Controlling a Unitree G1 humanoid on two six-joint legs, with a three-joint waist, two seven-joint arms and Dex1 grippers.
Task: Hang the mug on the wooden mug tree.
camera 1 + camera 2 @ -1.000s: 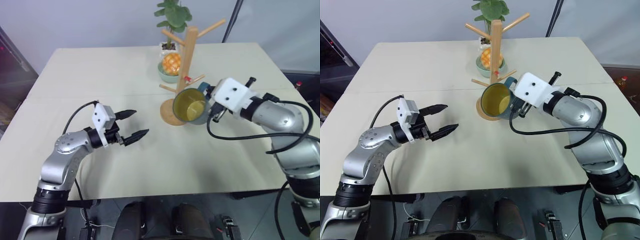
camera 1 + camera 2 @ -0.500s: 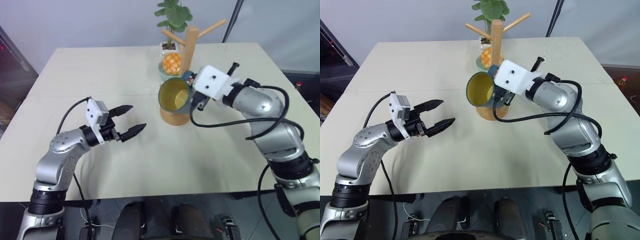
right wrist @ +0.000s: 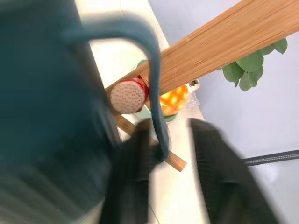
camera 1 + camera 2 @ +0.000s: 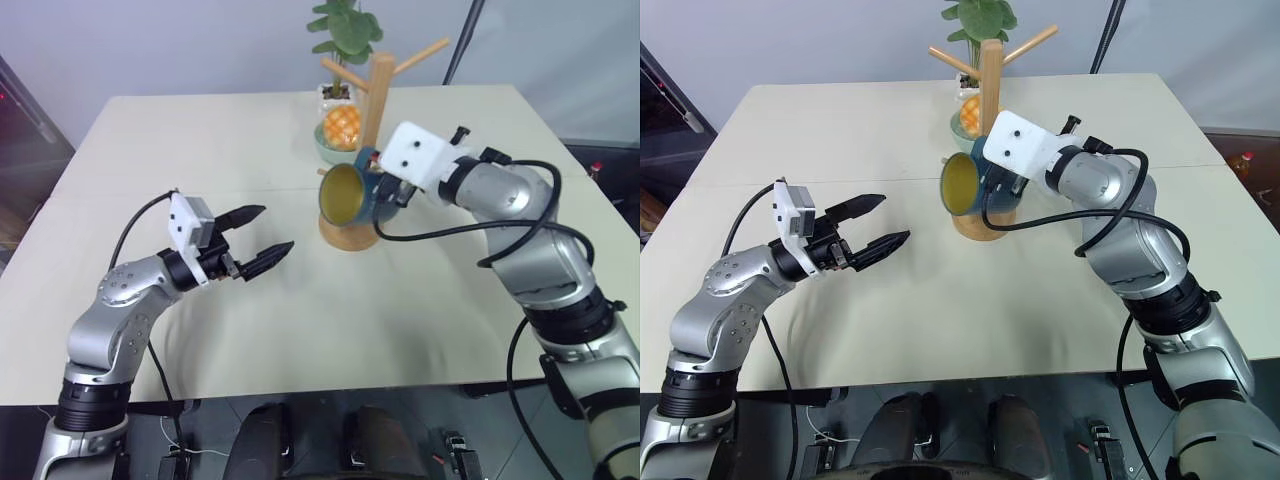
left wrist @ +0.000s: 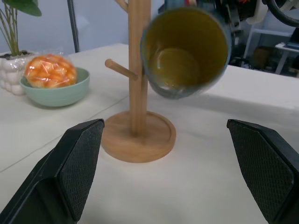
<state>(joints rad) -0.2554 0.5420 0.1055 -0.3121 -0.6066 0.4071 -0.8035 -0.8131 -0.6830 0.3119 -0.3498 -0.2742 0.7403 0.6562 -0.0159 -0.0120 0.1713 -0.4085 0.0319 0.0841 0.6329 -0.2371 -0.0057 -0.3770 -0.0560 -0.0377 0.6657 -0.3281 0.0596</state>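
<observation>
The dark teal mug [image 4: 348, 193] with a yellow inside hangs tilted against the pole of the wooden mug tree [image 4: 376, 100], its mouth facing left. In the right wrist view a red-tipped peg [image 3: 127, 95] shows inside the loop of the mug's handle [image 3: 155, 70]. My right gripper [image 3: 168, 123] is open at the handle, which lies against one finger [image 3: 135, 172] and leaves a gap to the other. Over the table left of the tree, my left gripper [image 4: 275, 228] is open and empty, pointing at the mug [image 5: 187, 51].
A pale green bowl [image 4: 332, 152] of orange fruit and a potted plant [image 4: 345, 30] stand just behind the tree's round base [image 4: 348, 235]. The beige table [image 4: 400, 330] stretches wide around both arms.
My right arm carried the mug up and to the left, from in front of the tree's base to against its pole, turning the mouth leftward. The left arm has hardly moved.
</observation>
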